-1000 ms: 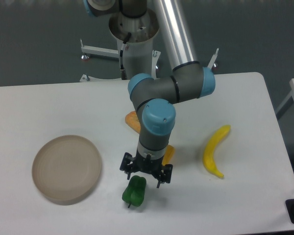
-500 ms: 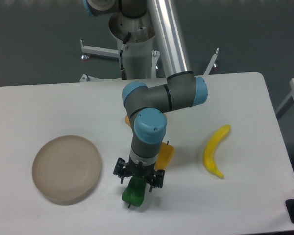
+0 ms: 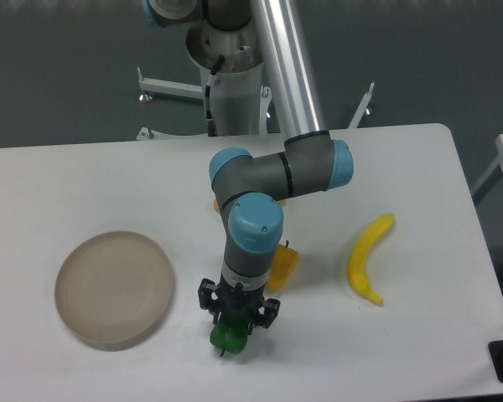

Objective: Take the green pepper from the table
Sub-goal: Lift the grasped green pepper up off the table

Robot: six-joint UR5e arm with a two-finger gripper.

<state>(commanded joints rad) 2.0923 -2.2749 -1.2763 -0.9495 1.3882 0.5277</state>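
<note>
- The gripper [image 3: 232, 322] is pointed straight down at the front-middle of the table [image 3: 419, 167], right on top of the green pepper [image 3: 229, 337].
- The fingers straddle the upper part of the pepper, one on each side. Honestly can't tell if they're actually squeezing it or just sitting around it; the wrist blocks the contact points.
- The pepper itself is on the white tabletop; only its lower half pokes out under the gripper, with the thin stem sticking toward the front edge.
- The round beige plate [image 3: 113, 289] is off to the left of the pepper, near it but not touching.
- The yellow-orange pepper [image 3: 282, 265] sits just behind and right of the gripper, partly hidden by the arm's wrist.
- There's another bit of orange showing behind the arm's elbow, too covered to say what it is.
- The banana [image 3: 369, 258] lies further right, well apart from the green pepper, curving from upper right down to lower left.
- The arm [image 3: 268, 180] comes down from the base at the back, folds at the blue-capped joints, then drops vertically to the gripper.
</note>
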